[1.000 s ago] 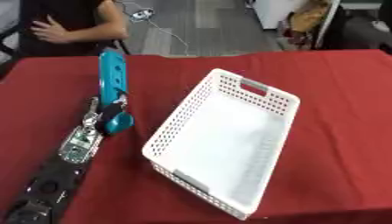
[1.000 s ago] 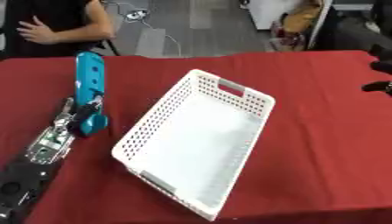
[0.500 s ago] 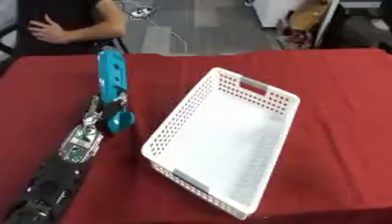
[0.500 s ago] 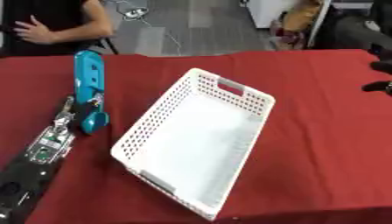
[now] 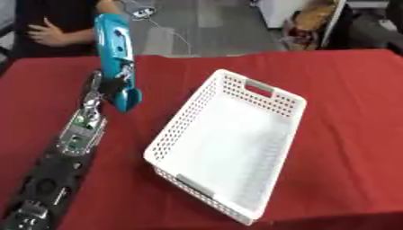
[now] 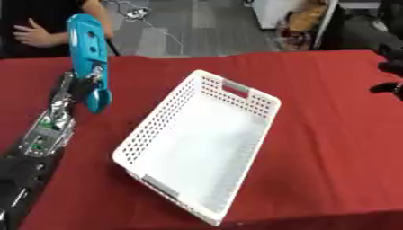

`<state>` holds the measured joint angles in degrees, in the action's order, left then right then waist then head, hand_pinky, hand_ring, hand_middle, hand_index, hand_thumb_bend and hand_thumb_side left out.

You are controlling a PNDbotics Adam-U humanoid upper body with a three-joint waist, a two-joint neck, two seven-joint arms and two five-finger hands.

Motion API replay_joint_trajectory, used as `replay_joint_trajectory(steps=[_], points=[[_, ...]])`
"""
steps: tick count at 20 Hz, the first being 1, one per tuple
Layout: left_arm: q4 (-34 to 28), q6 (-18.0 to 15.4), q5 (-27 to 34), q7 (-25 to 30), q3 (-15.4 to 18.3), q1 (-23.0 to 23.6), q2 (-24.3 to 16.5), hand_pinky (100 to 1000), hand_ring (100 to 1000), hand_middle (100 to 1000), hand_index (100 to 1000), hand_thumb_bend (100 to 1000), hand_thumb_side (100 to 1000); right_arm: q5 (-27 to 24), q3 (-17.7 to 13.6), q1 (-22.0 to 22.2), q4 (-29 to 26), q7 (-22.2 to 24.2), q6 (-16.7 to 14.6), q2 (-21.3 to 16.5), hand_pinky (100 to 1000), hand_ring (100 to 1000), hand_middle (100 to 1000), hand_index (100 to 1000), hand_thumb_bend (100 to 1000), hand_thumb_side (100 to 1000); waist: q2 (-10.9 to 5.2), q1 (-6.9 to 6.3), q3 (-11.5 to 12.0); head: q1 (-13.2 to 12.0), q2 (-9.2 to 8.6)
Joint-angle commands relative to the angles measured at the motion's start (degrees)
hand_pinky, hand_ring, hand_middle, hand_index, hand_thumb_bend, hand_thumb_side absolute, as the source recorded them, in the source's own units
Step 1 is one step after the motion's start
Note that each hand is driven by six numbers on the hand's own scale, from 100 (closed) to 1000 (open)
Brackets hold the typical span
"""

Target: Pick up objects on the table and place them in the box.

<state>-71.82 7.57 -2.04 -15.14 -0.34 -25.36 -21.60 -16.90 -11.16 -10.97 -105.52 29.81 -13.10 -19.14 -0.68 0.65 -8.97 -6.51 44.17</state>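
A long teal-blue tool stands nearly upright at the left of the red table, lifted off the cloth. My left hand has its dark fingers curled round its lower part, and the silver and black arm runs up to it from the lower left corner. To the right lies the white perforated box, slanted, with nothing inside. In the right eye view my right hand shows only as a dark shape at the right edge, well away from the box.
The red tablecloth lies bare to the right of the box. The table's far edge runs behind the tool, with grey floor and clutter beyond. My left arm takes up the strip left of the box.
My left hand has raised the blue tool from the cloth and carried it upward and away from me. The box and the right hand have stayed where they were.
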Motion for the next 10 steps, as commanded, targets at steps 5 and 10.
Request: replay_joint_trajectory(steps=[5, 10], points=[[-4.28, 1.27, -1.06, 0.64, 0.09, -1.03, -1.64, 100, 100, 100, 119, 100, 619, 0.03, -0.51, -0.66, -0.7, -0.06, -0.1, -0.84, 681, 853, 866, 1000, 100, 973, -0.55, -0.05, -0.12, 0.32, -0.05], [-5.38, 1.46, -1.25, 1.27, -0.19, -1.06, -1.71, 100, 100, 100, 119, 100, 623, 0.06, -0.48, -0.65, -0.7, -0.03, -0.08, -0.83, 681, 853, 866, 1000, 100, 973, -0.58, -0.05, -0.11, 0.36, -0.05]])
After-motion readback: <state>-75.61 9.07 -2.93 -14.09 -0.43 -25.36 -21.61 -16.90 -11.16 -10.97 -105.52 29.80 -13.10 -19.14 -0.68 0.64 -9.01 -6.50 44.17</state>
